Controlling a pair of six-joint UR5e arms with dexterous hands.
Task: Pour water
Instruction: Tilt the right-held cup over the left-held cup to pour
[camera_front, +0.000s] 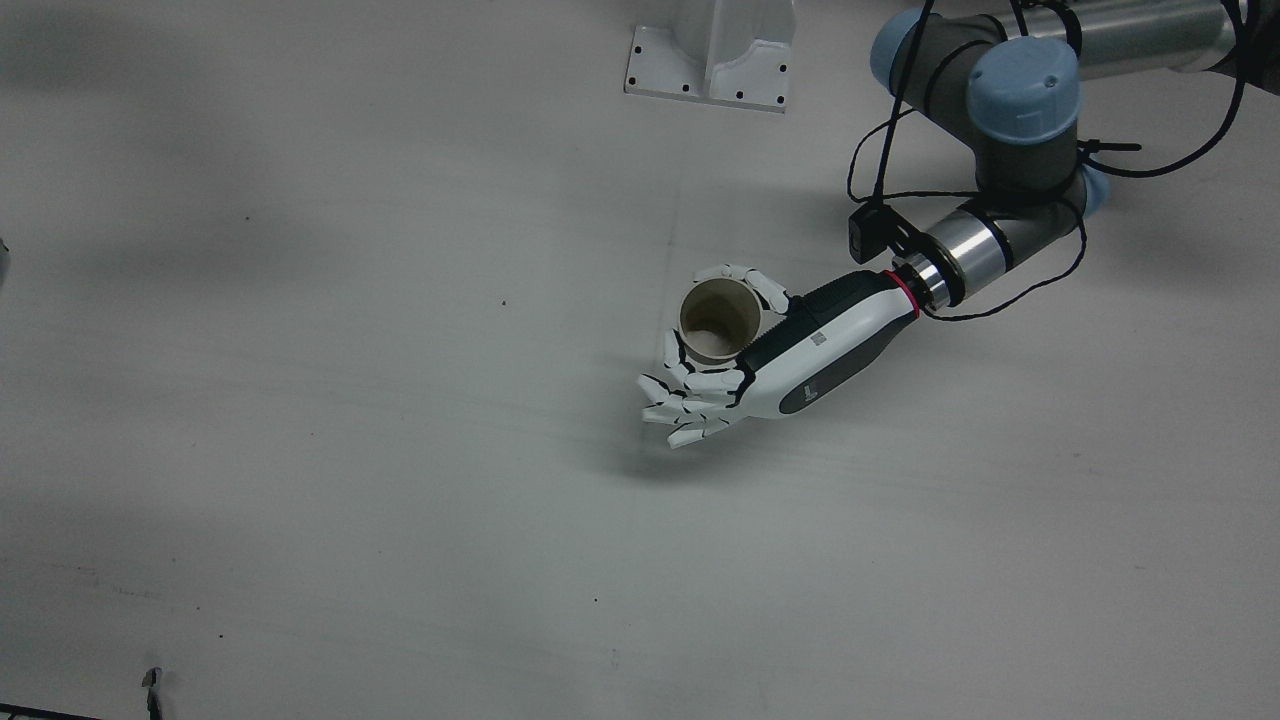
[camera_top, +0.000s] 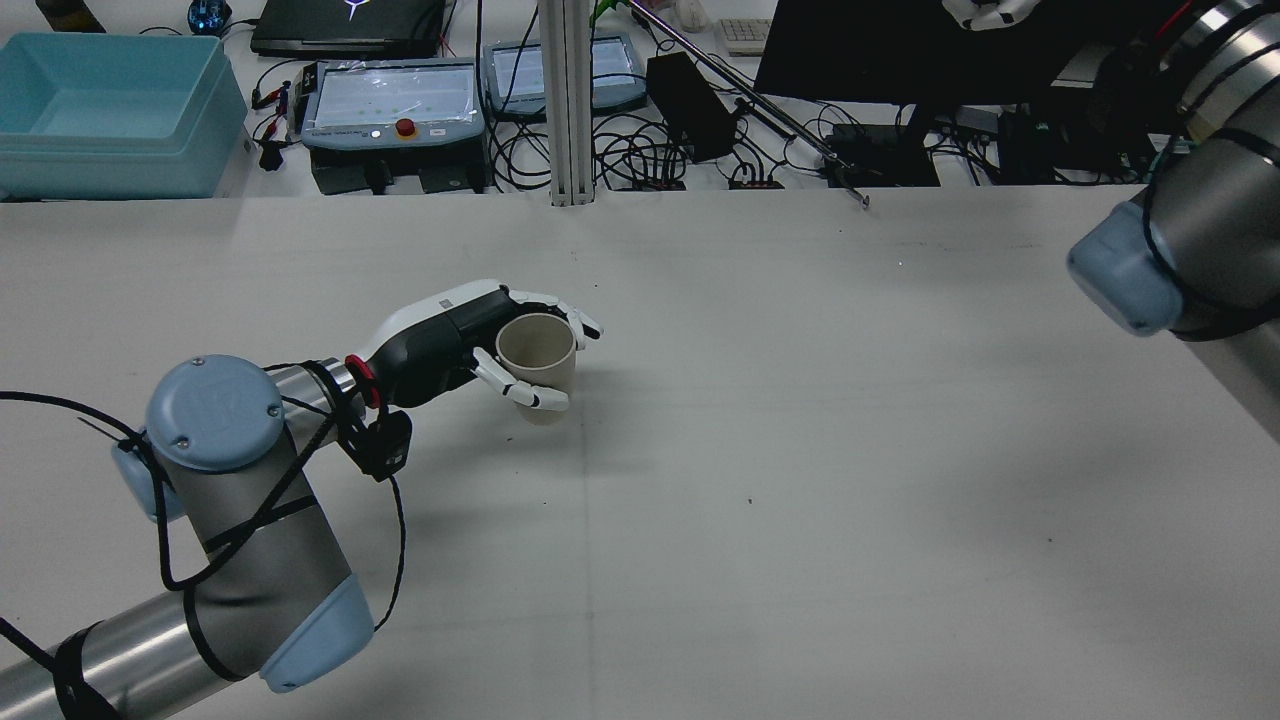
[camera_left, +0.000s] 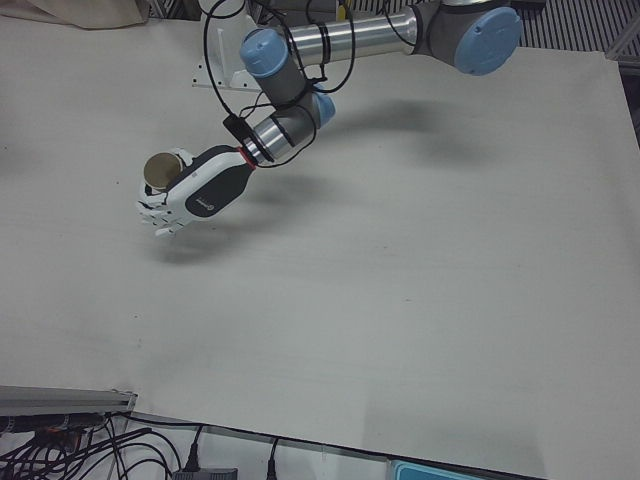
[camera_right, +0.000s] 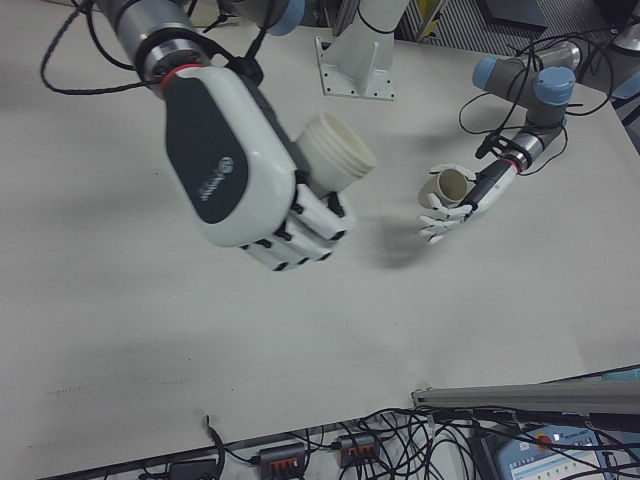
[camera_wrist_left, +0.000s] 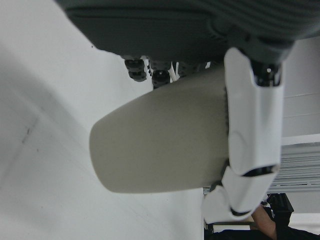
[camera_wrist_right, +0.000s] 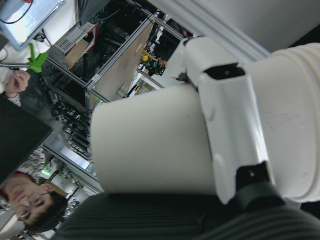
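Closest to camera, in the right-front view: the right robot hand (camera_right: 262, 180) wrapped around a white ribbed plastic cup (camera_right: 334, 150), held high above the bench (camera_right: 150, 330) with the mouth angled sideways-up. Its wrist view confirms fingers (camera_wrist_right: 230, 125) pressed across the cup wall, so a firm grasp. Likely the pouring vessel, kept raised so it can tip over the receiver; whether it holds any water I can't tell.

Receiver is the beige paper cup (camera_front: 719, 320), upright, mouth open to the top. Left robot hand (camera_front: 760, 355) curls around it: thumb on one side of the wall, fingers (camera_front: 690, 390) on the other with their tips splayed outward past the rim. Looks more like a lift than a steadying hold. The base is clear of the bench.

Rear view shows the right arm well away from the left robot hand, so pouring hasn't begun; the white cup needs to travel over the beige cup first.
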